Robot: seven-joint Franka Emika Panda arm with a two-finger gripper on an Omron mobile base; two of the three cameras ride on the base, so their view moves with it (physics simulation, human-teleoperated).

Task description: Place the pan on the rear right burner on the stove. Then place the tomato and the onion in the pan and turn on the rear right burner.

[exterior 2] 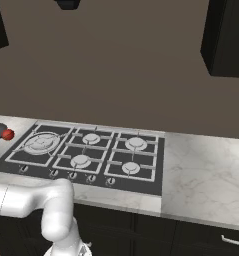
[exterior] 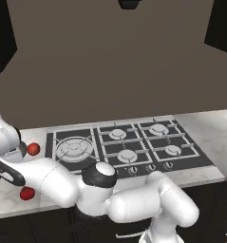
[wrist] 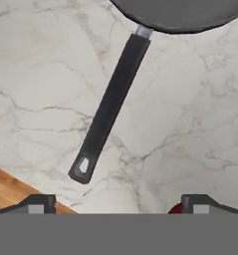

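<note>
While the arm (exterior: 134, 201) reached low to the left of the stove (exterior: 129, 144), its end effector (wrist: 118, 205) hung released over the marble surface (wrist: 41, 89), fingertips spread wide, just short of the pan (wrist: 180, 14) handle's end.

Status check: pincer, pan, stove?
Pincer open above pan handle, nothing held. Pan on marble counter, off stove. Rear right burner bare.
</note>
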